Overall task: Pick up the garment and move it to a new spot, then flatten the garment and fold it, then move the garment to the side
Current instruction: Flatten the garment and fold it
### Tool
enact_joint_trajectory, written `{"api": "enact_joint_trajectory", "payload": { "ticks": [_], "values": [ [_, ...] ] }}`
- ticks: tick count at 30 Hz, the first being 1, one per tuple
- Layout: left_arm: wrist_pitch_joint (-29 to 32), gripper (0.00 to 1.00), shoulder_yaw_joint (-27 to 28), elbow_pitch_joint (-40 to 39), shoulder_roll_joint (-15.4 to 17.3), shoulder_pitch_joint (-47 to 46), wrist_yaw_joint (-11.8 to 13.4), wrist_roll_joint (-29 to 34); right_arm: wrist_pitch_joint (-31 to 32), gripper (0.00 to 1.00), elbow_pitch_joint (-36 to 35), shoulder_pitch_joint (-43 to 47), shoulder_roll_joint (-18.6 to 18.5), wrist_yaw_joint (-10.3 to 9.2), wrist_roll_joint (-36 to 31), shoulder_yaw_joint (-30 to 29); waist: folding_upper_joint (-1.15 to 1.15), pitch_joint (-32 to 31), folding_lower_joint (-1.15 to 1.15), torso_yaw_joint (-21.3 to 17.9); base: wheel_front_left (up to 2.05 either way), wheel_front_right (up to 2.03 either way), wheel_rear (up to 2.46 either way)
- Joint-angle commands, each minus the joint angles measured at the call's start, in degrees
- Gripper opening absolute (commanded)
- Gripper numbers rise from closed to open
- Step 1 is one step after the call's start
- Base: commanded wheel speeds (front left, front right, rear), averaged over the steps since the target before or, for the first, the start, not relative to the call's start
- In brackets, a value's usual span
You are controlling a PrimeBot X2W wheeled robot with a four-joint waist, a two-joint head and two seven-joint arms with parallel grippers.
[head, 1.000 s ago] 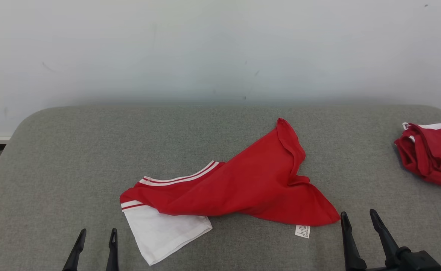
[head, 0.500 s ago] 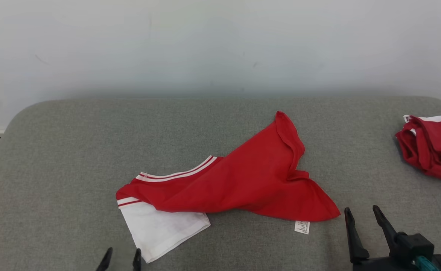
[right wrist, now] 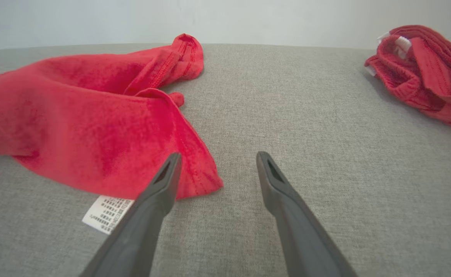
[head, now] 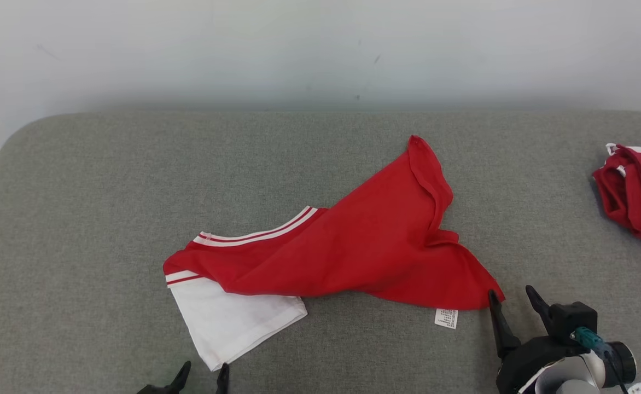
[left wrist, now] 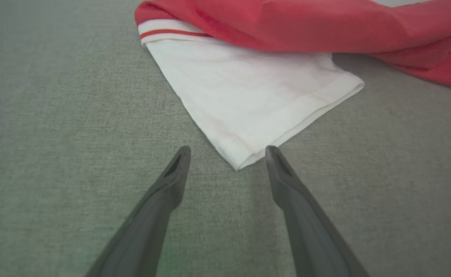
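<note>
A red garment [head: 364,246] with a white sleeve [head: 233,323] and white-striped trim lies crumpled in the middle of the grey padded table [head: 91,219]. My left gripper [head: 203,376] stands open just short of the sleeve's near corner [left wrist: 238,163], which lies between the two fingertips in the left wrist view. My right gripper [head: 512,298] is open at the garment's near right corner [right wrist: 206,181]; its left finger [right wrist: 164,181] overlaps that hem, beside a white care label [right wrist: 106,213].
A second red and white garment [head: 635,191] lies bunched at the table's right edge, also seen as a red heap [right wrist: 425,69] in the right wrist view. A pale wall [head: 320,49] rises behind the table. Bare grey padding stretches left of the garment.
The head camera has tilted down, shifting the scene up. Both grippers have closed in on the garment: the left toward the white sleeve corner, the right toward the red hem corner.
</note>
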Motion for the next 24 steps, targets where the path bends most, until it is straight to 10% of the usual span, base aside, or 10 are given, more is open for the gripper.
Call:
{"api": "enact_joint_trajectory", "payload": {
  "ticks": [1,9,10,12,13,15,24],
  "values": [
    [-0.2,1.0,-0.2,1.1,-0.1,-1.2,0.1,-0.8,-0.5,1.0,2.1,-1.4,-0.2,-0.16,0.4,0.2,0.0,1.1,-0.01,0.2,0.0,0.0,0.0],
    [-0.1,1.0,-2.4,5.1,-0.9,-3.7,0.1,-3.2,-1.8,1.0,12.9,-6.9,0.8,-0.16,1.7,1.6,0.0,2.8,-0.01,1.0,0.0,0.0,0.0],
    [-0.1,1.0,-2.8,5.5,-1.1,-4.0,0.1,-3.4,-1.8,0.88,13.8,-7.3,0.9,-0.16,1.9,2.0,0.0,2.9,-0.01,1.0,0.0,0.0,0.0],
    [-0.1,1.0,-3.6,6.2,-1.4,-4.6,0.1,-4.5,-2.0,0.23,15.5,-7.8,1.4,-0.16,2.8,2.9,0.0,3.0,-0.01,1.1,0.0,0.0,0.0],
    [-0.1,0.49,-3.8,6.5,-1.5,-4.9,0.1,-4.9,-1.9,0.0,16.0,-8.1,1.5,-0.16,3.2,3.3,0.0,2.9,-0.01,1.1,0.0,0.0,0.0],
    [-0.1,0.0,-4.7,6.8,-1.7,-5.5,0.1,-5.5,-2.0,0.0,16.7,-8.4,1.7,-0.16,4.0,4.1,0.0,2.8,-0.01,1.1,0.0,0.0,0.0],
    [-0.2,0.0,-2.4,-1.8,-0.1,-2.2,0.1,-8.9,-2.2,0.0,7.4,-2.1,1.0,-0.16,10.2,11.3,0.0,0.0,-0.01,0.1,0.0,0.0,0.0]
  ]
}}
